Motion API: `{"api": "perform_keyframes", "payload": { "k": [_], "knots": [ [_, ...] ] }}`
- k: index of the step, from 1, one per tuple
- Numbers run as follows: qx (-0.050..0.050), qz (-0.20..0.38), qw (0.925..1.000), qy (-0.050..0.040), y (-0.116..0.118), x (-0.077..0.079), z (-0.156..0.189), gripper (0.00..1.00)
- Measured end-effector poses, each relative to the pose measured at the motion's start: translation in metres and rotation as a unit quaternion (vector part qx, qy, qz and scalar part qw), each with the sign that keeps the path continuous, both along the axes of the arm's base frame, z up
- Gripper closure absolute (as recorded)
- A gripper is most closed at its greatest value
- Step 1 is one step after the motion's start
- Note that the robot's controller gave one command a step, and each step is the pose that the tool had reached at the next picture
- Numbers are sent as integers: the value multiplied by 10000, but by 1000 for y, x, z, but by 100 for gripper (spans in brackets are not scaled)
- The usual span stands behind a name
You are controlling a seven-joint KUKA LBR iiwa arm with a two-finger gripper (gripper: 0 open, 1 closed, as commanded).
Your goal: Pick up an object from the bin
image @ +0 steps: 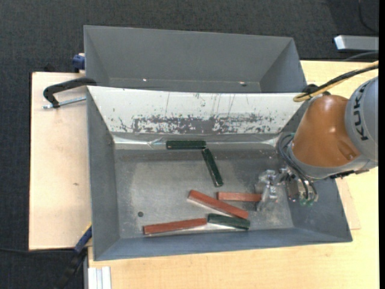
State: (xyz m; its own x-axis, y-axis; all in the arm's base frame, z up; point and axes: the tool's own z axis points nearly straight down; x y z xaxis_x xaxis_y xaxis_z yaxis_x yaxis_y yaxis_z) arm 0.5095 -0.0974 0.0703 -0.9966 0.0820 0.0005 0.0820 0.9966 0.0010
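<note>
- The grey bin [102,179] takes up the middle of the frame, with a few slim red and dark green bars [174,226] scattered on its floor.
- The arm [322,134] comes in from the right edge, with its jaws low at the lower right of the floor. We cannot tell whether they are spread or closed, or whether they hold anything.
- The short red bar [237,196] lies flat just left of the jaws. We judge it light, stiff and smooth, best pinched across its narrow width near the middle.

Short red-brown bar [237,196], flat, lying crosswise; right part of bin floor [162,185]
</note>
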Motion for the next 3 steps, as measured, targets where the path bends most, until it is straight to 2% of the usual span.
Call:
{"api": "perform_keyframes", "payload": {
  "k": [1, 2, 3],
  "knots": [
    [0, 0, 10000, 0, 0, 0, 0, 100],
    [-4, 84, 10000, -29, 24, -5, 129, 100],
    [-5, 83, 10000, -27, 24, -5, 129, 0]
  ]
}}
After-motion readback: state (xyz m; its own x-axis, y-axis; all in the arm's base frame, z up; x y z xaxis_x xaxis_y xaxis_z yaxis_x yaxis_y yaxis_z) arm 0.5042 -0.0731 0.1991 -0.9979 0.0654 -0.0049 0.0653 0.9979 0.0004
